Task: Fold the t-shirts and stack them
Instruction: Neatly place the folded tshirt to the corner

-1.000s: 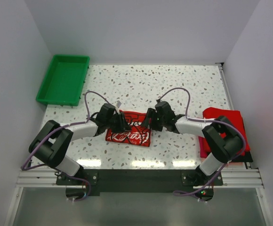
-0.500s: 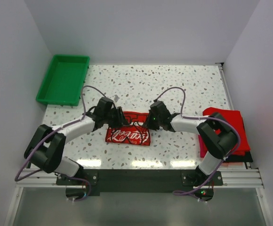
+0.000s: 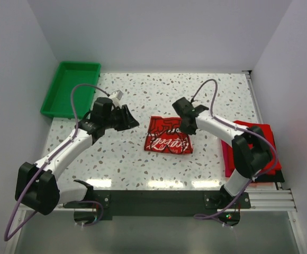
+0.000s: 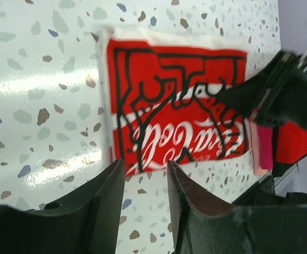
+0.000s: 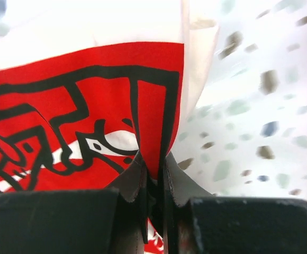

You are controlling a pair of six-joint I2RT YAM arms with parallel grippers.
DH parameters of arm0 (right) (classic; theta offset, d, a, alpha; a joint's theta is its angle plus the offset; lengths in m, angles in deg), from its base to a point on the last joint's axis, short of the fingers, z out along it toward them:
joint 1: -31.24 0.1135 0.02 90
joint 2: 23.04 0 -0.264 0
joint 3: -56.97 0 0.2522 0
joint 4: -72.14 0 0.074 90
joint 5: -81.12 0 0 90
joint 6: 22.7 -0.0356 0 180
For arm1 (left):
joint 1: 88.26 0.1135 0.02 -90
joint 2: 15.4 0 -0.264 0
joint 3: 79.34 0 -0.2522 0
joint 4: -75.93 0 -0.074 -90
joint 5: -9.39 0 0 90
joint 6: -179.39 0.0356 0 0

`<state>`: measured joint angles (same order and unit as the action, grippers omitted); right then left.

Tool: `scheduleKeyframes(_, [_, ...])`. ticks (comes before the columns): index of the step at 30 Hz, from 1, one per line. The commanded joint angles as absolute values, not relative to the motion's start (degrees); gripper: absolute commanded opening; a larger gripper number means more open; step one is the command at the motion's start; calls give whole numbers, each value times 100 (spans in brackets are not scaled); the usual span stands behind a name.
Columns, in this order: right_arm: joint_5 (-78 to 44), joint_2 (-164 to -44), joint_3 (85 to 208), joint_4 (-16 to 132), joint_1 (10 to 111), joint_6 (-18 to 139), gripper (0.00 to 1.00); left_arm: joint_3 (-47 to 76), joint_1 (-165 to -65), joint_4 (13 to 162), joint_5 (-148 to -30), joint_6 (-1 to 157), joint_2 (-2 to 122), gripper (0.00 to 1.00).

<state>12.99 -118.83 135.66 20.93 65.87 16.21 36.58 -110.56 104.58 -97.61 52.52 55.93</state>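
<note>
Right now the right end effector (image 3: 187, 128) is pressed together on a pinch of cloth at the far right corner of the folded off-white t-shirt with the red-and-white printed graphic (image 3: 166, 138). The shirt lies flat near the middle of the speckled white table (image 3: 159, 95), graphic up. A corner grip with the rest of the cloth resting on the table reads as a hold for dragging the folded bundle sideways rather than lifting it, most likely toward the stack of plain red t-shirts (image 3: 251, 145) by the table's right edge. The left end effector (image 3: 130, 119) hovers well apart from the shirt on its left side, fingers spread with nothing between them, so the cloth is free to travel.

Between the printed shirt's right edge and the red stack runs a bare strip of table, crossed only by the right arm itself. The stack sits close to the near right corner, so an overshoot could leave cloth hanging off the edge. The green plastic tray (image 3: 71, 90) in the far left corner is well out of the way.
</note>
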Motion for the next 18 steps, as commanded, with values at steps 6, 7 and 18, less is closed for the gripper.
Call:
scheduleKeyframes(6, [2776, -12770, 15500, -303, 5444, 947, 0, 3927, -11049, 10340, -10460, 5405, 5650, 42])
scheduleKeyframes(7, [2820, -12876, 15841, -445, 5322, 912, 0, 3935, -11058, 10340, -10478, 5423, 5650, 42])
scheduleKeyframes(18, [3023, -13361, 17900, -2255, 4267, 753, 0, 3944, -11067, 10349, -10741, 5537, 5693, 42])
